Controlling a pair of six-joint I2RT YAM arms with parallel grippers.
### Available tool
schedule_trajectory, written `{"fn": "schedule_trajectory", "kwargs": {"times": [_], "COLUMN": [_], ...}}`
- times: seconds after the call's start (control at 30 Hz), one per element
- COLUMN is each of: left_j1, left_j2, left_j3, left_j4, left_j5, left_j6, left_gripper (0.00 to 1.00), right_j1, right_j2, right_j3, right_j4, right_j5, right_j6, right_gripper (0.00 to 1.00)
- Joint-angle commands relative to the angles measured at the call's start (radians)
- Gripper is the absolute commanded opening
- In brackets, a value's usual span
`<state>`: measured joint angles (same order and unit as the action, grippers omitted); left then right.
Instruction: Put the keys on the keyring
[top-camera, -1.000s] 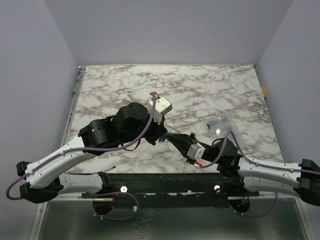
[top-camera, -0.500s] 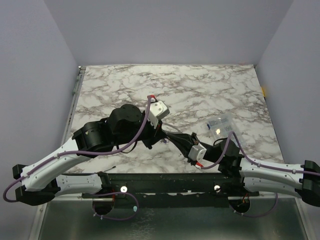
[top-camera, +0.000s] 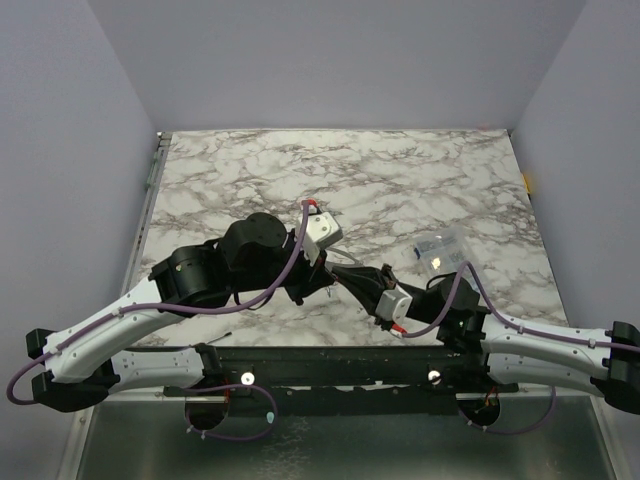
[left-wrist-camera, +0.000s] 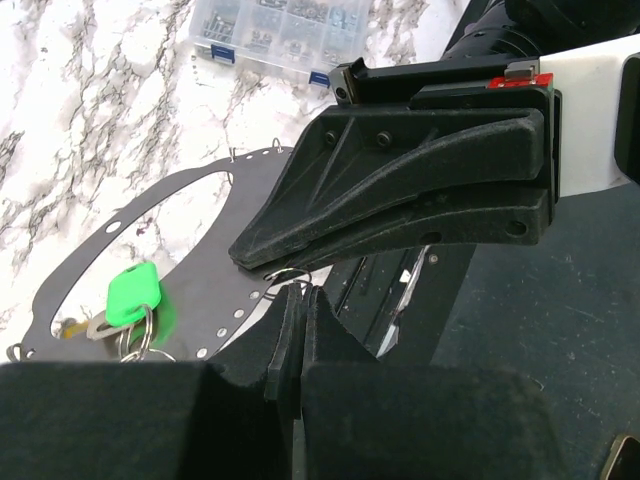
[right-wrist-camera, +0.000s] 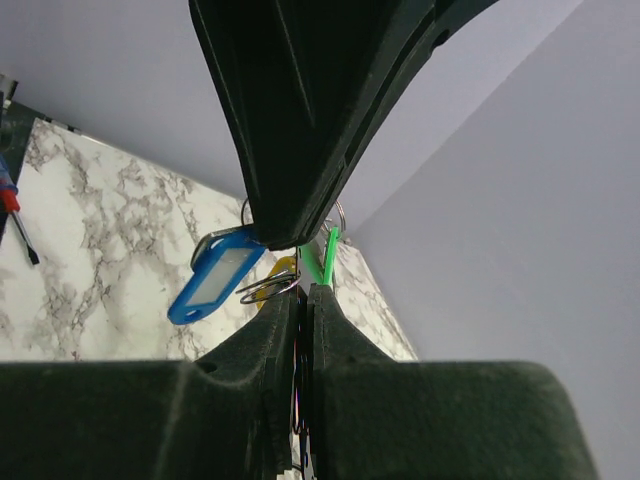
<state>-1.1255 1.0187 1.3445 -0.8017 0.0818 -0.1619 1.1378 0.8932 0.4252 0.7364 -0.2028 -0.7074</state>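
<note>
My left gripper (top-camera: 318, 274) and right gripper (top-camera: 345, 278) meet tip to tip above the table's near middle. The keyring (left-wrist-camera: 215, 235), a wide flat grey hoop with small holes, runs under the right fingers (left-wrist-camera: 400, 190), which are shut on it. The green key (left-wrist-camera: 133, 295) hangs from the hoop by a small ring. In the right wrist view the blue key (right-wrist-camera: 215, 275), green key (right-wrist-camera: 325, 255) and yellow key (right-wrist-camera: 281, 268) dangle just beyond my right gripper (right-wrist-camera: 305, 290). My left gripper (left-wrist-camera: 298, 292) is shut; a small wire ring (left-wrist-camera: 285, 276) sits at its tips, and I cannot tell if it is pinched.
A clear plastic box (top-camera: 440, 250) of small parts lies on the marble table (top-camera: 400, 180), right of the grippers; it also shows at the top of the left wrist view (left-wrist-camera: 270, 25). The black frame rail (top-camera: 330, 365) runs along the near edge.
The left arm has shifted: its wrist moved slightly toward the near edge and its elbow swung left. The right arm has barely moved. Both grippers stayed shut.
</note>
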Motion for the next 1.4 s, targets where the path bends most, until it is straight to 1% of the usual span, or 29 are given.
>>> {"fn": "schedule_trajectory", "kwargs": {"times": [0.0, 0.37, 1.37], "left_j1": [0.002, 0.003, 0.003], "left_j2": [-0.014, -0.023, -0.040], "left_j3": [-0.015, -0.025, -0.062], "left_j4": [0.036, 0.066, 0.077], "left_j5": [0.009, -0.020, 0.003], "left_j6": [0.012, 0.012, 0.003], "left_gripper": [0.00, 0.00, 0.00], "right_j1": [0.005, 0.010, 0.014], "right_j2": [-0.013, -0.021, -0.024], "right_j3": [0.042, 0.046, 0.069], "right_j4": [-0.006, -0.029, -0.043], "right_j5": [-0.053, -0.065, -0.071], "right_j6": [0.006, 0.011, 0.019], "right_gripper": [0.01, 0.01, 0.01]}}
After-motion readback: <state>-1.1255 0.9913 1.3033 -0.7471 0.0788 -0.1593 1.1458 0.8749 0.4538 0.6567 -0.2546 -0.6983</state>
